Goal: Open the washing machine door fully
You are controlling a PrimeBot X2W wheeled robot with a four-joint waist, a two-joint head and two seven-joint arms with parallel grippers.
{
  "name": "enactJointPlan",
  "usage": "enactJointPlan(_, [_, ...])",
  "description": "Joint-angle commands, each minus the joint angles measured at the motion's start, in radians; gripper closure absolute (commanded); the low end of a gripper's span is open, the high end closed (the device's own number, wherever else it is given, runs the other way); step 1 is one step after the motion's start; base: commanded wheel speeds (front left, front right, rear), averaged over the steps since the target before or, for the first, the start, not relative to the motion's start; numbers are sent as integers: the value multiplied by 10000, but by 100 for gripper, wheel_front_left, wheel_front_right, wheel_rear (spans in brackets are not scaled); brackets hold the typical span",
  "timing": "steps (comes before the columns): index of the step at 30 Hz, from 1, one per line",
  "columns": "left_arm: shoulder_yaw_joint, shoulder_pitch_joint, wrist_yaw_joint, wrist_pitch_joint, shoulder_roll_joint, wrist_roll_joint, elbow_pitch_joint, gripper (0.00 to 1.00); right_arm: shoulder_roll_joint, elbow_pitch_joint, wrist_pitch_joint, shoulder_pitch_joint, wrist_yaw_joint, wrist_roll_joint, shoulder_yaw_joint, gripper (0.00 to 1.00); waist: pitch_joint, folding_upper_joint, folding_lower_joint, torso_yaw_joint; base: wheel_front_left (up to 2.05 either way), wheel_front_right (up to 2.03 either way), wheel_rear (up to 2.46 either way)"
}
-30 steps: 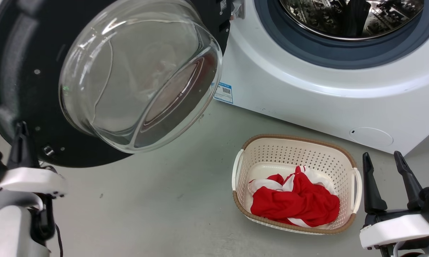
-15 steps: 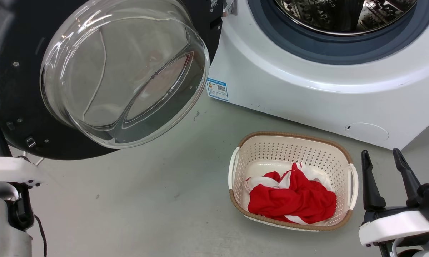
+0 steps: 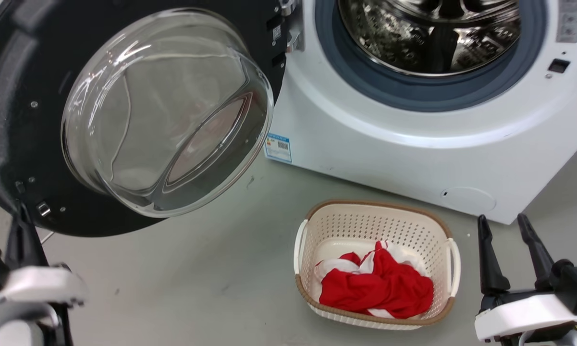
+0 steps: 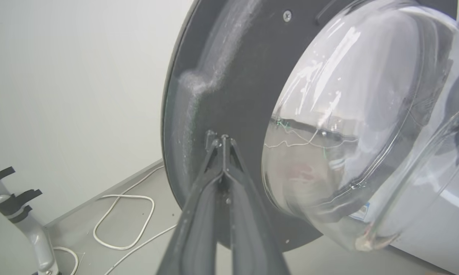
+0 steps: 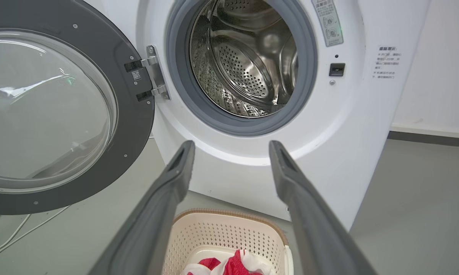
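The left gripper [image 4: 221,140], its two long dark fingers pressed together with nothing between them, rests its tips on the inner face of the large, round, glossy black, glass-bowled washing machine door [image 4: 233,95]. The tips sit close to the free rim, beside a small latch fitting [image 4: 210,136]. The door hangs swung out to the left of the big white front-loading washing machine [image 3: 389,139]. To finish well, I judge the push should be kept near that rim, far from the hinge. It should follow the door's arc slowly, so the tips do not skid on the glossy face. The right gripper [image 5: 231,144] is spread and idle near the cream perforated plastic basket [image 5: 229,233].

The left wrist view shows the contact itself. In the head view the finger [image 3: 23,238] merely overlaps the rim. The right wrist view adds the metal hinge [image 5: 155,72] and how wide the door stands.
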Motion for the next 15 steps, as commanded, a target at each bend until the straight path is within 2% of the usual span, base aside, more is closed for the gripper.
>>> enactJointPlan(1, [-51,544,55,-23,-221,142,-353,100,14,103,-113,149,-7,79,26,0,-319,0,0,-232,0,0,0])
enactJointPlan(8, [-775,2023,-48,-24,-1239,492,-1501,100,12,306,-210,337,-7,145,181,0,-737,0,0,-746,0,0,0])
enactJointPlan(9, [-882,2132,-93,-24,-1329,522,-1564,66,14,335,-225,329,-7,130,217,0,-795,0,0,-843,0,0,0])
enactJointPlan(10, [-1017,2200,-132,-24,-1447,508,-1609,54,14,343,-231,331,-7,135,237,0,-837,0,0,-934,0,0,0])
enactJointPlan(11, [-1176,2259,-206,-24,-1535,544,-1653,4,12,340,-242,338,-7,141,241,0,-869,0,0,-1024,0,0,0])
enactJointPlan(12, [-1283,2298,-255,-24,-1586,591,-1665,0,14,352,-241,355,-7,116,268,0,-911,0,0,-1120,0,0,0])
enactJointPlan(15, [-1675,2208,-452,-24,-1734,703,-1629,0,12,345,-256,403,-7,64,286,0,-1028,0,0,-1437,0,0,0])
